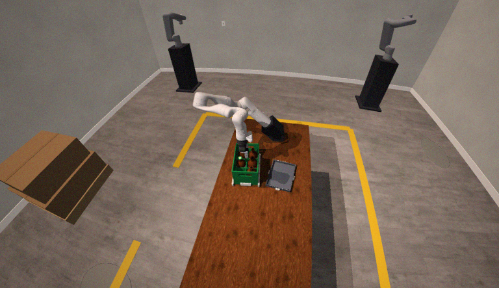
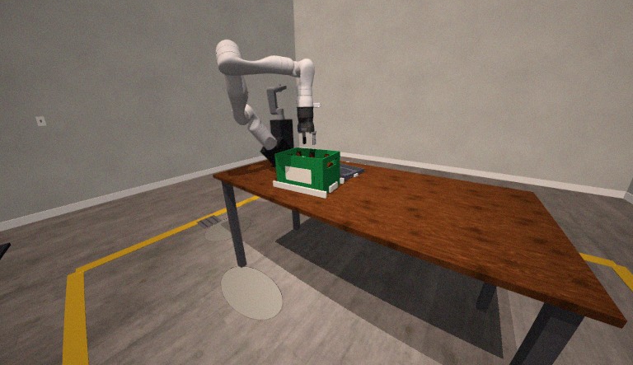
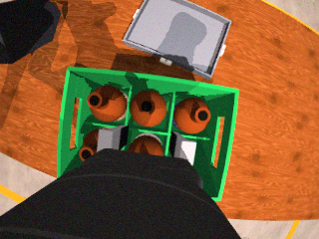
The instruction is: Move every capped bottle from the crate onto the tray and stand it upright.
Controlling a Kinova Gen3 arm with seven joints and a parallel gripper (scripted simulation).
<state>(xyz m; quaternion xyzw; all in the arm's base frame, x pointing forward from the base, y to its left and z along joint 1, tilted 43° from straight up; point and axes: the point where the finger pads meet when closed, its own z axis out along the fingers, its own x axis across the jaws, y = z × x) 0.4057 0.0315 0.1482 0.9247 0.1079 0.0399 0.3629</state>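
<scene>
The released pincer (image 2: 307, 138) hangs over the crate (image 2: 305, 172); off-center descent could nudge the loose crate toward the tray (image 1: 281, 175) at three o'clock.

Green crate (image 3: 226, 134) of upright brown bottles (image 3: 150, 108) on table, empty grey tray (image 3: 177, 32) just beside it

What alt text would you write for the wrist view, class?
Seen from above, the gripper's dark body hangs over a green crate of brown bottles on a wooden table. A grey tray lies beyond the crate, holding nothing.
</scene>
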